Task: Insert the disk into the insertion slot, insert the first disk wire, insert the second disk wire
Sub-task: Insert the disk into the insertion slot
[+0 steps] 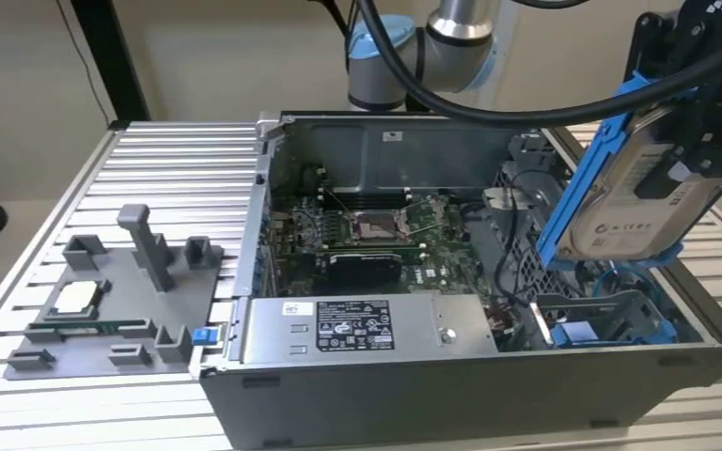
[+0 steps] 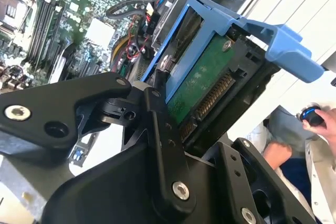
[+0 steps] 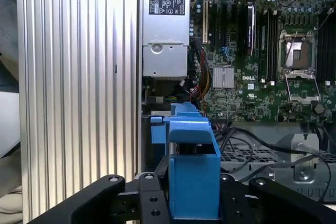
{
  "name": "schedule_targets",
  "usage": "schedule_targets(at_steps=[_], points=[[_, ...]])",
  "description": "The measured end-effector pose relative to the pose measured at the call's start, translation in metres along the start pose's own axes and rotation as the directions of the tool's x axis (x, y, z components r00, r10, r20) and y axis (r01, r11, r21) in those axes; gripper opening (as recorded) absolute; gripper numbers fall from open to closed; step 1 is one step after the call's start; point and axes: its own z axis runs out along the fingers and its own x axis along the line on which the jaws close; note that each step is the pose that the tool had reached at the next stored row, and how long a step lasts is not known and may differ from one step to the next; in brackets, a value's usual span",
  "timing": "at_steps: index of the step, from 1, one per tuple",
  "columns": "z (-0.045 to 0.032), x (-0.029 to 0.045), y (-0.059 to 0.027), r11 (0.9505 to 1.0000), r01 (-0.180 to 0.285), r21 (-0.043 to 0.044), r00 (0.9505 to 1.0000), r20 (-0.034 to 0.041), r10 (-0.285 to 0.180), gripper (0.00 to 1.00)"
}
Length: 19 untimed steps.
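In the exterior view the black gripper (image 1: 687,164) has its fingers clamped on the disk (image 1: 624,202), a flat silver-grey hard drive with a white label clipped in a bright blue plastic frame. The disk hangs in the air, tilted nearly on edge. Below the fingers, in a corner of the open grey metal computer case (image 1: 462,395), sits the insertion slot (image 1: 605,324), a grey metal bay with blue plastic rails; the disk is well apart from it. In the second wrist view the black jointed fingers (image 2: 160,129) grip the drive by its flat faces, its green circuit-board side and connector row turned to the camera. Beyond the fingers lie the green motherboard (image 2: 58,30) and loose dark cables (image 2: 126,3), and a person's hand (image 2: 320,121) is off to one side. In the first wrist view the blue frame stands between the fingers, with the silver power-supply box (image 3: 165,30) beyond. By my judgement no step is done: the disk is unseated and both wires remain.
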Motion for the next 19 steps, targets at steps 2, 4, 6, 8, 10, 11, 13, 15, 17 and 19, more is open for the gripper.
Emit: schedule_targets(at_steps=[2,4,6,8,10,11,13,15,17,19], points=[[0.0007,0.0,0.0,1.0,0.0,0.0,1.0,-0.0001,0.0,0.0],[0.0015,0.0,-0.0001,1.0,0.0,0.0,1.0,-0.0001,0.0,0.0],[0.0023,0.0,-0.0001,1.0,0.0,0.0,1.0,-0.0002,0.0,0.0],[0.0025,0.0,-0.0001,1.0,0.0,0.0,1.0,-0.0002,0.0,0.0],[0.0034,0.0,-0.0001,1.0,0.0,0.0,1.0,-0.0002,0.0,0.0],[0.0034,0.0,-0.0001,1.0,0.0,0.0,1.0,-0.0002,0.0,0.0],[0.0035,0.0,-0.0001,1.0,0.0,0.0,1.0,-0.0002,0.0,0.0],[0.0035,0.0,-0.0001,1.0,0.0,0.0,1.0,-0.0002,0.0,0.0],[0.0036,0.0,-0.0002,1.0,0.0,0.0,1.0,-0.0002,0.0,0.0],[0.0037,0.0,-0.0002,1.0,0.0,0.0,1.0,-0.0002,0.0,0.0]])
